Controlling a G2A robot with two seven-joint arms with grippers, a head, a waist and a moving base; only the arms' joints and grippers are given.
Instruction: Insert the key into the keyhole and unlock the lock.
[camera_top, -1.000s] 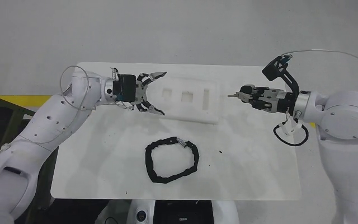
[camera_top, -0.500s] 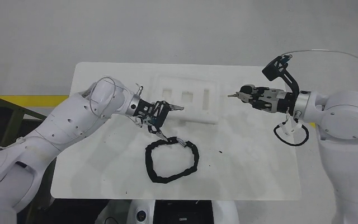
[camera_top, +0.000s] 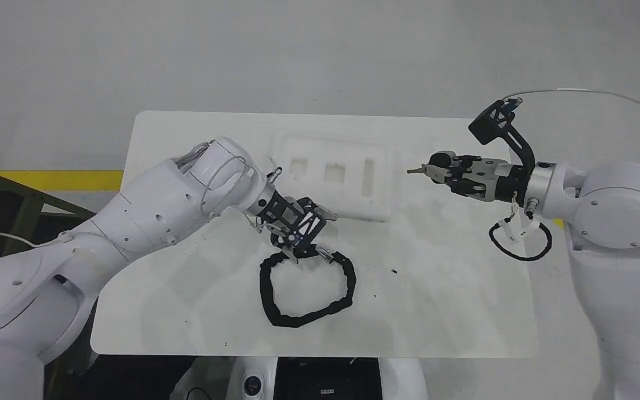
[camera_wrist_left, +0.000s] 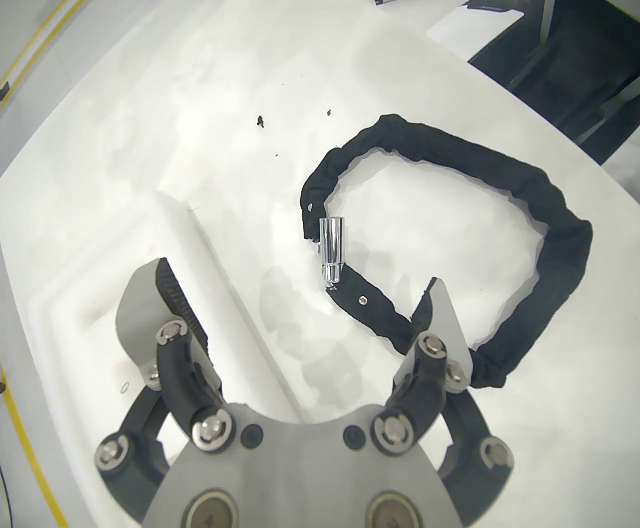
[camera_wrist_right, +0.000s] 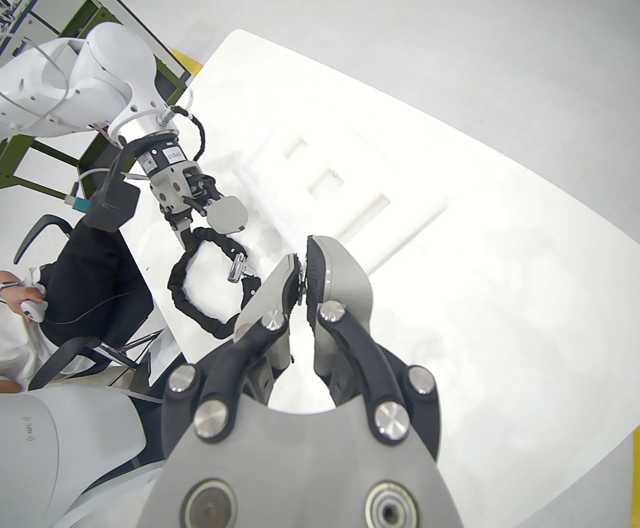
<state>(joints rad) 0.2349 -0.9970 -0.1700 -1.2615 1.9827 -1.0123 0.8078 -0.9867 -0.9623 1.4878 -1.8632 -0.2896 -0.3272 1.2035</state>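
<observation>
Near the middle of the white table, the left gripper hangs low over the chain lock, its claw spread wide and holding nothing. In the left wrist view the open fingers bracket the near end of the black fabric-sleeved loop, and one fingertip overlaps the sleeve, though whether it touches cannot be told. The chrome lock cylinder joins the two ends of the loop and lies flat on the table just beside the edge of the white foam tray, which sits behind the chain toward the far side. Well apart at the right, the right gripper is held above the table beyond the tray's end. Its claw is pinched tight on the key, of which only a thin metal tip pokes out toward the middle. The task appears barely under way: the key is in hand, but the chain is closed and ungrasped and the key is not yet in the keyhole. What seems left is steadying the cylinder, bringing the key across, inserting it and turning it
</observation>
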